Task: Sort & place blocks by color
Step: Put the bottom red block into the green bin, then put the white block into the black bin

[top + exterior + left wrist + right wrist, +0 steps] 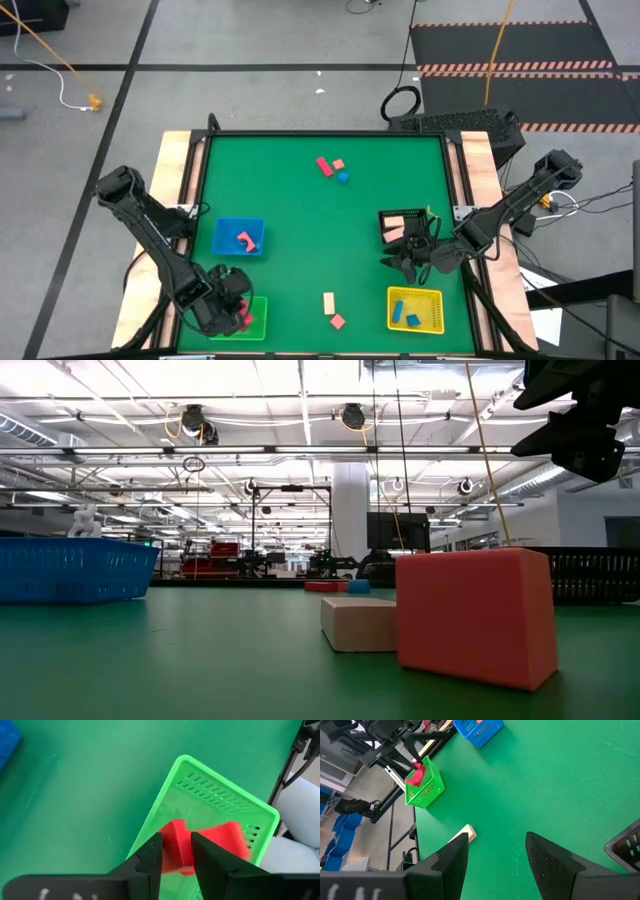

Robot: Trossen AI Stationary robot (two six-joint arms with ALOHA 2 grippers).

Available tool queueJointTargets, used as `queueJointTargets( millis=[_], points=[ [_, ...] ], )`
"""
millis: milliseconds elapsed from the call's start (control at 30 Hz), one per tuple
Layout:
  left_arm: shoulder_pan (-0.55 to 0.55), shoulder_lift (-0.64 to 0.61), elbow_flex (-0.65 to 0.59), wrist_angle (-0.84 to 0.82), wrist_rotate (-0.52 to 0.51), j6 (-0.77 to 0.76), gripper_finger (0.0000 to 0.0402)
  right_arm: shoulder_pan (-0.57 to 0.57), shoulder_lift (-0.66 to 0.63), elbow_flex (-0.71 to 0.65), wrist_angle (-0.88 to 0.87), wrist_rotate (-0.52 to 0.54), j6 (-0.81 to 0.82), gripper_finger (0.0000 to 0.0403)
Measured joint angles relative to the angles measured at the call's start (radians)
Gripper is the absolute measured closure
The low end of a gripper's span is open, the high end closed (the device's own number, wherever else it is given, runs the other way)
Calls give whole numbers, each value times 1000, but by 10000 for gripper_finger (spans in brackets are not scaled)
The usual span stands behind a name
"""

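Between the left gripper's (176, 851) opening jaws, the red block (176, 845) hangs over the green tray (220, 802) beside another red piece, so part them fully only once centred inside the rim, while the right gripper (497, 852) waits open above the worktop

No legible text, labels or brands, no numbers (trays and blocks all unmarked)

Place: industrial lab hall | evidence: ceiling strip lights (150, 422), white column (350, 510), taped grey floor (280, 90)
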Motion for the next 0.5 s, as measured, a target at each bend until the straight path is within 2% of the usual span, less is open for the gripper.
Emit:
queueJointTargets(
  millis=[267, 500],
  points=[
    [1, 0, 0, 25, -1, -13, 261, 0, 0, 0, 0, 0, 0, 216],
    [14, 0, 0, 138, -27, 106, 257, 0, 0, 0, 0, 0, 0, 216]
  ],
)
